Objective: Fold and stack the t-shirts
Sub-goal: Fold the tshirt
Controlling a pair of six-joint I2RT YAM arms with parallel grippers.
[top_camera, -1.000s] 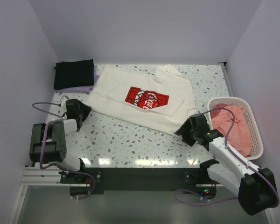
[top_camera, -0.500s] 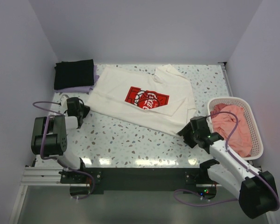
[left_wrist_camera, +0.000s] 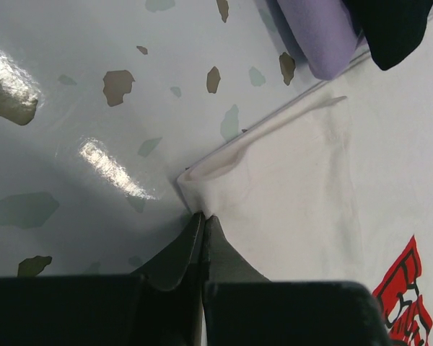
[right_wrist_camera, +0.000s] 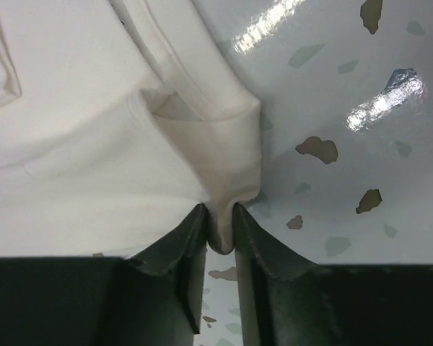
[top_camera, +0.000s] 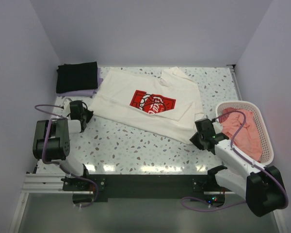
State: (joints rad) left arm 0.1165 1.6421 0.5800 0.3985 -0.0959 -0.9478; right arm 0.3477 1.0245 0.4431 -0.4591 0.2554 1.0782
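Left fingers (left_wrist_camera: 175, 254) closed tight on cream t-shirt (top_camera: 116, 97) corner, left of frame. Right fingers (right_wrist_camera: 184, 238) pinching a bunched hem fold, lower right, low over the speckled counter (top_camera: 136, 145).

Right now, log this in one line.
left jaws: shut on cream t-shirt corner | right jaws: shut on its hem | black tee on lavender tee | pink tee in basket

White slatted basket (top_camera: 237, 102) sitting just right of the right pincer (right_wrist_camera: 218, 216). Speckled tabletop (top_camera: 136, 145) lying under both pincers, glare patches showing left of the left pincer (left_wrist_camera: 202, 220). Pale walls (top_camera: 150, 34) standing well beyond both pincers.
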